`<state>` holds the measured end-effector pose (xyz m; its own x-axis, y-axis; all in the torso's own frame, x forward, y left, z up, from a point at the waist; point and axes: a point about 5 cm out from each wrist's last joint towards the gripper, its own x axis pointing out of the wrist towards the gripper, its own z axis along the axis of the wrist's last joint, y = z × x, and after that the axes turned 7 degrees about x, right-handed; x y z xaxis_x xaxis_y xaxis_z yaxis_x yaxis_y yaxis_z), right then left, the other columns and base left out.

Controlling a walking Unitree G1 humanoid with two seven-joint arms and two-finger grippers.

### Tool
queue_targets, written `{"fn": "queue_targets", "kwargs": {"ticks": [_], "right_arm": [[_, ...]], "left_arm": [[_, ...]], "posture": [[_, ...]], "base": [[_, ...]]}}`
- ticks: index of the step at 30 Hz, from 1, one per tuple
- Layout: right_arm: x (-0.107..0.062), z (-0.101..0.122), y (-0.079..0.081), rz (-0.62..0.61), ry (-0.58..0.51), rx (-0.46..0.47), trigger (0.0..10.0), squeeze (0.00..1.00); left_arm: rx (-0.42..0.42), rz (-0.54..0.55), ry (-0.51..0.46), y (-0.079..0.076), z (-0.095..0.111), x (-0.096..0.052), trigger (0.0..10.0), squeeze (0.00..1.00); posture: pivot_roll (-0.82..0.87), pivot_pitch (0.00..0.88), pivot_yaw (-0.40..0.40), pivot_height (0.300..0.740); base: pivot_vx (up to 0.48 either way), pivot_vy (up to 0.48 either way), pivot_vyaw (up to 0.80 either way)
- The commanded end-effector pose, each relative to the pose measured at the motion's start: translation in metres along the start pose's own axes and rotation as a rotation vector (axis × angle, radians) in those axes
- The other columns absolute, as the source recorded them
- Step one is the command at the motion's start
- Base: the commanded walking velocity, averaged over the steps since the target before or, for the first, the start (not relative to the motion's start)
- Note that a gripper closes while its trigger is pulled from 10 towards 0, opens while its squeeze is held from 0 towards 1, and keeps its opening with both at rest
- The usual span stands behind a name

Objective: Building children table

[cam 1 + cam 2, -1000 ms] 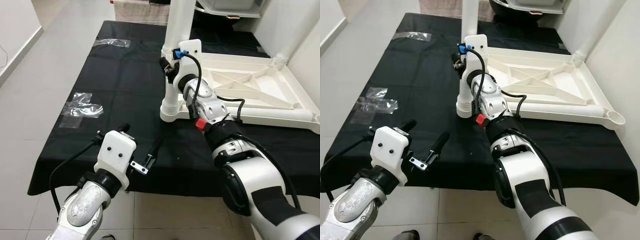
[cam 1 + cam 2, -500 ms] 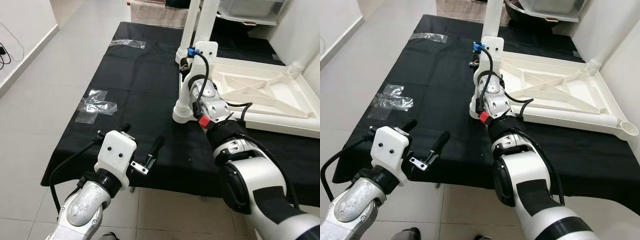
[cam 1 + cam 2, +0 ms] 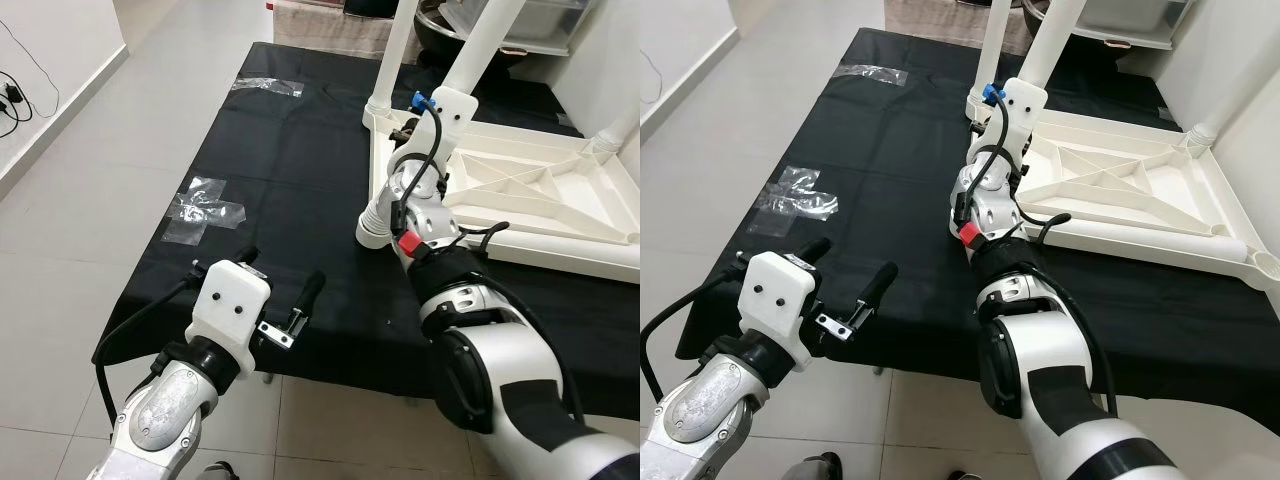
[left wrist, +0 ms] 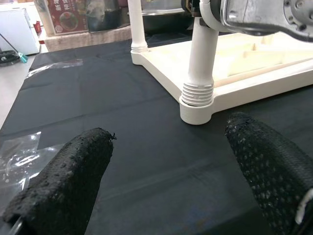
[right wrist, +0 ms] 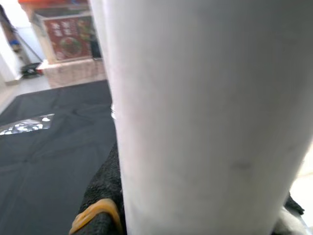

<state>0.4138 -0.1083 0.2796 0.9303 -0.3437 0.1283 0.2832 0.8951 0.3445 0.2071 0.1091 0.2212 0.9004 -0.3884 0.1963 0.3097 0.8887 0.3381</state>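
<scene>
While our right gripper (image 3: 408,135) clamps the white table leg (image 4: 203,54) standing in the near corner socket of the upturned tabletop (image 3: 540,190), we judge seating underway; next, twist it home. Our left gripper (image 3: 285,300) hovers open, well short of the tabletop.

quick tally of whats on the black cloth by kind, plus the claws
White plastic table top, upside down: 1
White table legs standing up from it: 3
Crumpled clear tape patches on the black cloth: 2
Robot claws, left claw and right claw: 2
Total: 8
</scene>
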Motion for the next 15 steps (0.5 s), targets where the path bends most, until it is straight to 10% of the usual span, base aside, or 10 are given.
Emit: {"fn": "queue_targets", "kwargs": {"ticks": [1,6,15], "right_arm": [[-0.006,-0.037,-0.012,0.055,0.116,-0.061,10.0,0.0],[-0.023,-0.057,0.017,0.532,0.221,-0.111,10.0,0.0],[-0.048,-0.089,0.005,1.116,0.574,-0.184,10.0,0.0]], "left_arm": [[0.003,-0.019,0.01,-0.003,-0.002,0.0,10.0,0.0],[0.001,-0.02,0.007,-0.004,-0.001,0.0,10.0,0.0],[0.004,-0.014,0.006,-0.002,-0.002,-0.001,10.0,0.0]], "posture": [[0.12,0.256,-0.108,0.74],[0.12,0.249,-0.111,0.74],[0.12,0.242,-0.115,0.74]], "base": [[0.0,0.0,0.0],[0.0,0.0,0.0],[0.0,0.0,0.0]]}}
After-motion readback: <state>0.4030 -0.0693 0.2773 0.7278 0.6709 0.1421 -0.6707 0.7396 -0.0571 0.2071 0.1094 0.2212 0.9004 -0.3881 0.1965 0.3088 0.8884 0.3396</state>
